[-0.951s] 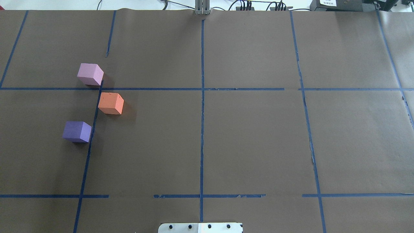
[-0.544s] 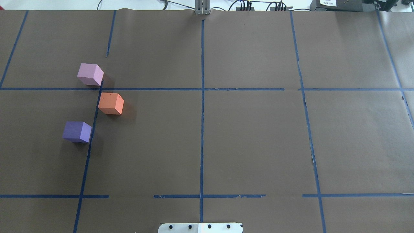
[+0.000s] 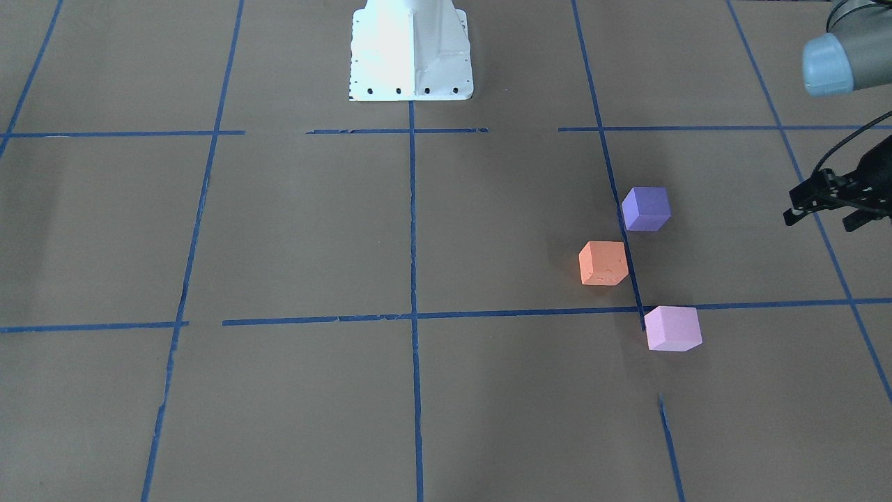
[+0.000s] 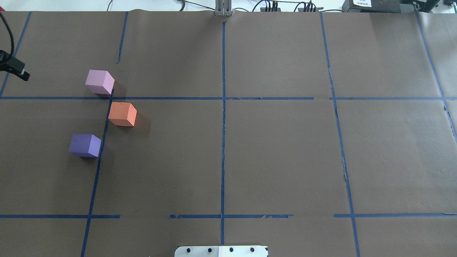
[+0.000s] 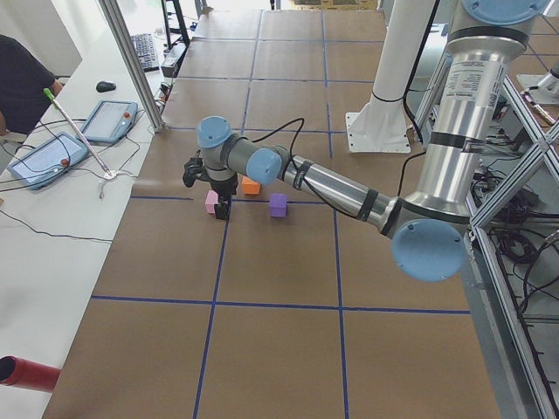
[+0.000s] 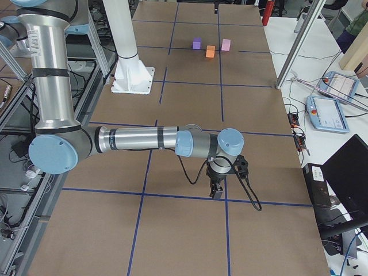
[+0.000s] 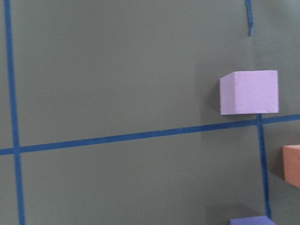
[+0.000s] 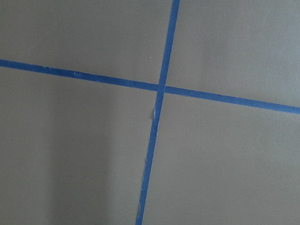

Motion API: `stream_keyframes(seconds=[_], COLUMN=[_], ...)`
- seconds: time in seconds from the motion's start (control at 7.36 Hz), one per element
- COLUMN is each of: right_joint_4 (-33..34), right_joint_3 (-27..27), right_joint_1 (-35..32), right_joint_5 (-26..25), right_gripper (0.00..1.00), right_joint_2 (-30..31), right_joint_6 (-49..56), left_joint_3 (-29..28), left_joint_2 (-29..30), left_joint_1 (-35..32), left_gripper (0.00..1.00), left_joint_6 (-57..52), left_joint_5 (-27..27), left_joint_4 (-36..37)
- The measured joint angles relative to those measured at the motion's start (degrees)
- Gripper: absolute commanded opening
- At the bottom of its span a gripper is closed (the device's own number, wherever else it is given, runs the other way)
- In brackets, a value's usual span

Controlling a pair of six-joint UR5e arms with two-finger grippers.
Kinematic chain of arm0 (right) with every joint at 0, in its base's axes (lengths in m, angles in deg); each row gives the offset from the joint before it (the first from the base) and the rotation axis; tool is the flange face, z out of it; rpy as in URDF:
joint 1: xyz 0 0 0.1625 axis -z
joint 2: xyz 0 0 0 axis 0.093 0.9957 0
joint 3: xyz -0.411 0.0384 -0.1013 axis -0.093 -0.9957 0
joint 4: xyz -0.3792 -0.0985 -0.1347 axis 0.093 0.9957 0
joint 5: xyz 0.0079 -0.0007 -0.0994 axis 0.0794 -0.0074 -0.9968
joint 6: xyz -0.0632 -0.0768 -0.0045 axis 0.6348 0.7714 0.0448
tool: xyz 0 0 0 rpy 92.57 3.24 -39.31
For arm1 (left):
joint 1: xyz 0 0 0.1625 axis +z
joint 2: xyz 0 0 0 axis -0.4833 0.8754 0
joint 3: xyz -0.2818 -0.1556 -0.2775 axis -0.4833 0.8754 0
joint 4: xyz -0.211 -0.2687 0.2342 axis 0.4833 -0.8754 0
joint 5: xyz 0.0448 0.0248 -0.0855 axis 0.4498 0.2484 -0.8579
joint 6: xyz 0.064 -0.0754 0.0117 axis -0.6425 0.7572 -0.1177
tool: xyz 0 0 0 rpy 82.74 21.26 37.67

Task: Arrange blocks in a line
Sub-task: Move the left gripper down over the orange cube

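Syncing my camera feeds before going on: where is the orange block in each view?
Front-facing: orange block right of centre.
Overhead: block at left, mid-height.
Exterior left: block at centre-left.
Exterior right: block at top centre.
Left wrist: block cut by right edge.
Right wrist: not in it.
Landmark: the pale pink block nearby.

Brown paper-covered table [image 4: 285, 160] crossed by blue tape lines [image 4: 223, 142].

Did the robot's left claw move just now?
Yes. The left gripper has come in at the left edge, across the blue tape line there, toward the pink block.
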Motion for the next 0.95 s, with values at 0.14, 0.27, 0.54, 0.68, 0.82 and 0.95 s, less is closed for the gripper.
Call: stream_keyframes(seconds=[0.14,0.27,0.54,0.68,0.82,0.95], right_joint_4=[0.0,0.0,0.0,0.0,0.0,0.0], right_joint_3=[0.0,0.0,0.0,0.0,0.0,0.0], right_joint_1=[0.0,0.0,0.0,0.0,0.0,0.0], right_joint_5=[0.0,0.0,0.0,0.0,0.0,0.0], right_gripper=[1.0,1.0,1.0,1.0,1.0,1.0], right_joint_2=[0.0,0.0,0.0,0.0,0.0,0.0], right_joint_6=[0.0,0.0,0.0,0.0,0.0,0.0], left_joint_3=[-0.3,-1.2,-4.7,-6.3,-7.8,-9.1], left_joint_2=[2.8,5.3,8.9,10.0,11.1,12.0], left_joint_1=[3.2,6.3,12.0,14.2,16.0,17.1], left_gripper=[1.0,1.0,1.0,1.0,1.0,1.0], left_joint_6=[2.0,3.6,7.1,8.6,10.8,13.4], left_joint_5=[1.1,2.4,3.3,3.4,3.3,3.2], left_joint_4=[0.0,-0.1,-0.9,-1.6,-2.5,-3.6])
